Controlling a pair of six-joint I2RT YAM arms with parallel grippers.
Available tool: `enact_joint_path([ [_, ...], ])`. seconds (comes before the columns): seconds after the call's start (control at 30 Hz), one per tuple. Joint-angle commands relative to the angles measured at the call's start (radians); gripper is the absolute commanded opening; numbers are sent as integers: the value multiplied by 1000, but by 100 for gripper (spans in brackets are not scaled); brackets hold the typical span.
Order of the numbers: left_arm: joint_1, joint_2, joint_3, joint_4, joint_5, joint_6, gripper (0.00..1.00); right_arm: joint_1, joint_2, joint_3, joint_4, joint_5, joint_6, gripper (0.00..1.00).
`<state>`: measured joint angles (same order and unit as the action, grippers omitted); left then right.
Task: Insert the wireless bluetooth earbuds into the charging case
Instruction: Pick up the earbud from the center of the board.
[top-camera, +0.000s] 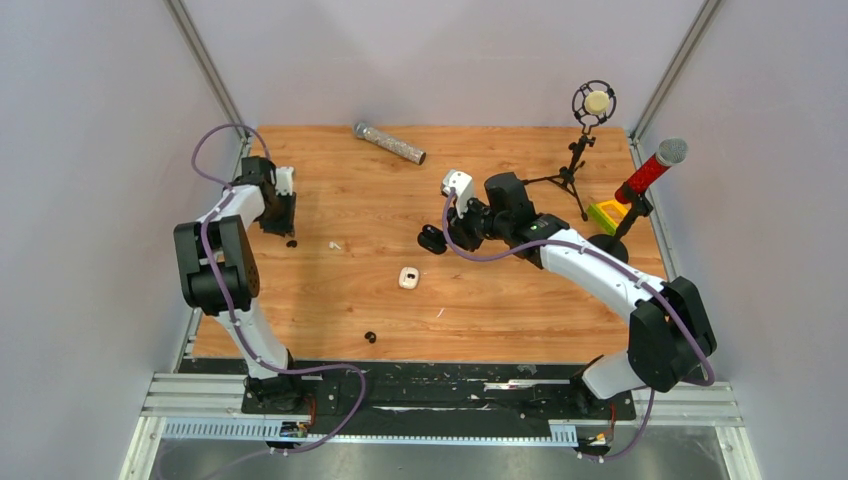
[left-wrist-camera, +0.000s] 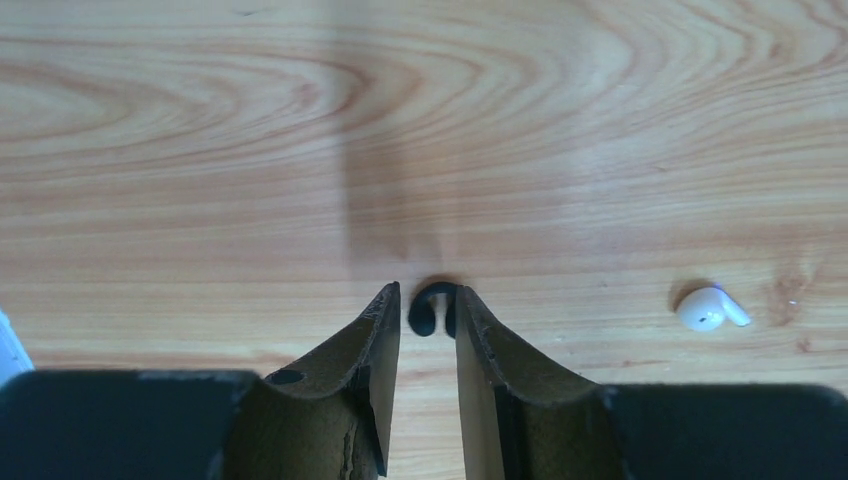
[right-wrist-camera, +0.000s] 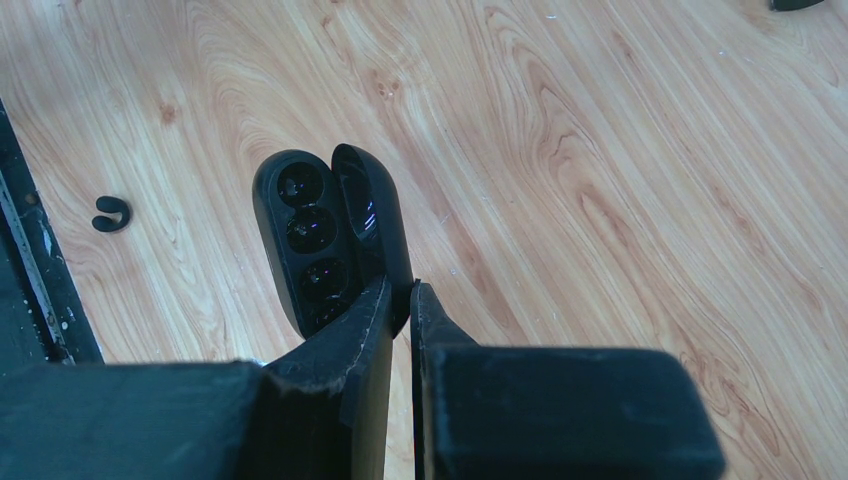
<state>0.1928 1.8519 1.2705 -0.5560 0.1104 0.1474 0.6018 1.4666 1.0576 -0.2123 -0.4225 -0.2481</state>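
Left fingers (left-wrist-camera: 386, 312) slightly apart, straddling black earbud (left-wrist-camera: 434, 310) | right fingers (right-wrist-camera: 380, 306) pinching open case (right-wrist-camera: 300, 230) | risking earbud squirting from tips

White shells and black joint blocks on left arm (top-camera: 215, 262) and right arm (top-camera: 590, 268), purple cable (top-camera: 195, 155) looping close beside the right jaws, and up close now, tapered black fingers (left-wrist-camera: 350, 385), inner faces scuffed tan.
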Motion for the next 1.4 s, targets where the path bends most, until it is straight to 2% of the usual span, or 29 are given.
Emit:
enact_joint_path([
  [0.0,-19,-34,-6,27,7,32,34,0,-4,47,19,-31,-1,0],
  [0.37,-18,-26,-22,30,-20,70,25,0,-14,49,14,-47,0,0],
  [0.63,-19,-31,-38,22,-9,74,25,0,-26,47,12,-64,0,0],
  [1.1,-19,-129,-156,55,-16,108,24,0,-37,47,5,-85,4,0],
  [1.37,-19,-122,-165,79,30,144,25,0,-39,48,4,-91,6,0],
])
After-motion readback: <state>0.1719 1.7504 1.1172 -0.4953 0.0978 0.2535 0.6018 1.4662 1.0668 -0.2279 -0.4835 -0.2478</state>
